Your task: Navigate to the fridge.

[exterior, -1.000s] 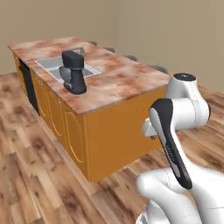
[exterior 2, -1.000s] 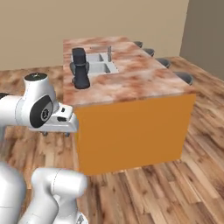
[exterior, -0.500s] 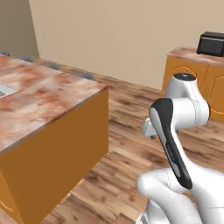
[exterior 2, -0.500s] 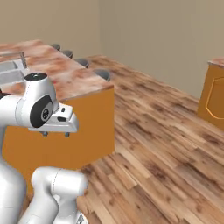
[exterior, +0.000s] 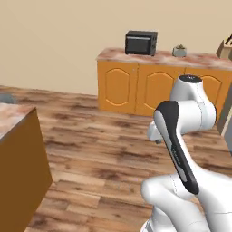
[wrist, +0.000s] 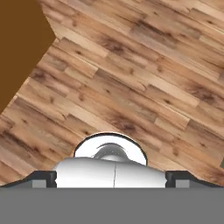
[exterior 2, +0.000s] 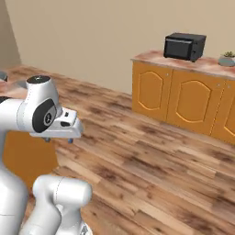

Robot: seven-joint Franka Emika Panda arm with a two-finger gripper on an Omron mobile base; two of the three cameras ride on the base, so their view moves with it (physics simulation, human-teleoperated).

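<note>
Wood-plank flooring [exterior: 95, 149] spreads ahead of us toward a plain beige wall [exterior: 54, 41]. Against that wall we see a run of orange cabinets [exterior: 136, 88] with arched door panels and a pinkish marble surface [exterior: 149, 55] on top. A small black microwave [exterior: 141, 42] sits on it, and just to its right a small potted plant [exterior: 180, 50]; in the right base view the same microwave [exterior 2: 184, 46] stands left of the plant [exterior 2: 227, 59]. At the far right edge of the left base view a tall light-grey sliver [exterior: 226, 113] shows beside the cabinets; it may be the fridge, but we cannot tell from so little. The brown side of the kitchen island [exterior: 20, 181] stands at lower left in that view, and its corner [wrist: 19, 43] shows upper left in the hand view. Our arm [exterior: 186, 136] is folded close over the base, the hand [exterior 2: 62, 128] pointing down at the floor. The jaws stand wide open.
</note>
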